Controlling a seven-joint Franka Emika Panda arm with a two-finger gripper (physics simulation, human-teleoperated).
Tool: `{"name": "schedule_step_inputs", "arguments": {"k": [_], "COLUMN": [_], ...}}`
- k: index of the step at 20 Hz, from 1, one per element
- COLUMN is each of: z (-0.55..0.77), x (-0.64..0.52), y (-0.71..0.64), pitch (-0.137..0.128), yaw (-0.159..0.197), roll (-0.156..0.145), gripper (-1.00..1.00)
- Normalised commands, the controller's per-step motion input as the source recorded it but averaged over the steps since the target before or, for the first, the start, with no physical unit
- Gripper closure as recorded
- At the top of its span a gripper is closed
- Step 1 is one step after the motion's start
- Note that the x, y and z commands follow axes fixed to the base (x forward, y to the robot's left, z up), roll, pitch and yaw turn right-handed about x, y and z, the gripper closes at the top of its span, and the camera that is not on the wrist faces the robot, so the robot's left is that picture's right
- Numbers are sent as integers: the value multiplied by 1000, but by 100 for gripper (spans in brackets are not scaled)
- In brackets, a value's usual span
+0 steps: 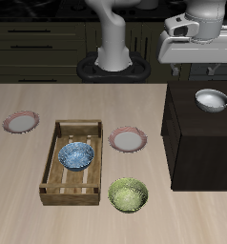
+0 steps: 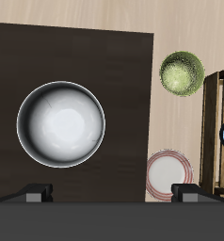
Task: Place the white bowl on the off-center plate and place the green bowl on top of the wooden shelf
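On top of the wooden shelf (image 1: 203, 133) sits the white bowl (image 1: 211, 99), upright. Above it hangs the gripper (image 2: 112, 194), jaws spread wide and holding nothing. Near the table's (image 1: 20, 172) front edge rests the green bowl (image 1: 129, 194), beside the slatted tray (image 1: 72, 162).

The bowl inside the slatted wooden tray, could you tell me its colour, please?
Blue with a pale pattern: the blue patterned bowl in the slatted wooden tray, seen best in the exterior view.

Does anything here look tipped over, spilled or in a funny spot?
Nothing is tipped or spilled or in a funny spot: the white bowl sits upright on top of the wooden shelf, and the green bowl is on the table.
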Motion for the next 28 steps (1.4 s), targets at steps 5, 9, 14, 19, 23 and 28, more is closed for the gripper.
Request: {"name": "schedule_step_inputs", "arguments": {"k": [5, 9, 14, 19, 23, 28], "z": [28, -71, -34, -87, -177, -178], "x": [117, 218, 79, 18, -32, 28], "y": [34, 92, 32, -24, -34, -51], "pitch": [-15, -9, 3, 11, 20, 20], "yaw": [6, 19, -1, -5, 1, 13], "roll": [-11, -25, -8, -6, -8, -3], "gripper": [-100, -100, -100, -100, -100, -100]}}
